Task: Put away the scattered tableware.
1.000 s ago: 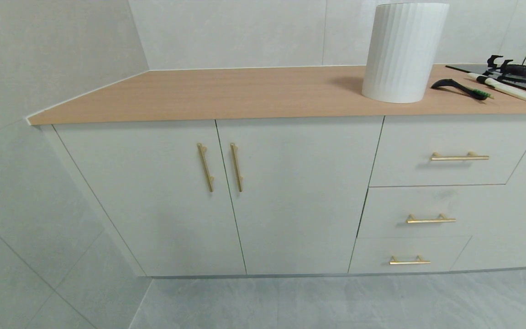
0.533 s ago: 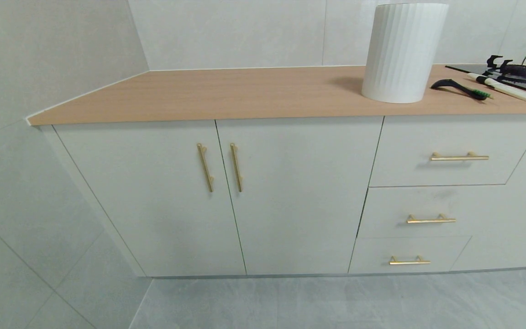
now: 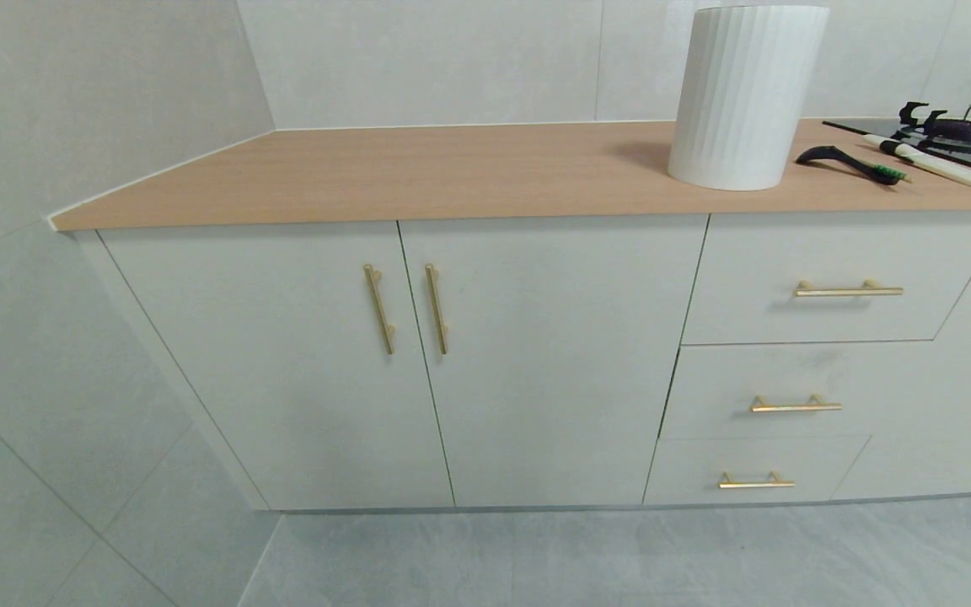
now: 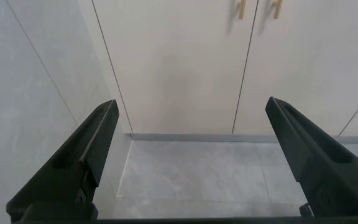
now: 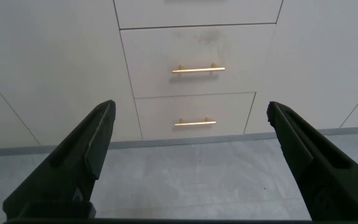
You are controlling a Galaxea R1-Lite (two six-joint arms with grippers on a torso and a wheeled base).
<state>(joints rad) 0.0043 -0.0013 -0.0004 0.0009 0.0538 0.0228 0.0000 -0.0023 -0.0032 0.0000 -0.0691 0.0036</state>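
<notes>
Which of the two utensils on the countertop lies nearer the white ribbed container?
The black utensil with the green end, just beside the container; the cream utensil lies farther off, toward the stove.

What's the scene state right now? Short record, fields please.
counter: wooden countertop, white ribbed container upright on it
tableware: black utensil and white-handled knife lying beside the container, by the stove
storage: cabinet doors and drawers all shut
left gripper: open, low, facing the doors
right gripper: open, low, facing the drawers

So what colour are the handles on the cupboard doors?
Shiny gold. The door handles show best in the head view.
</notes>
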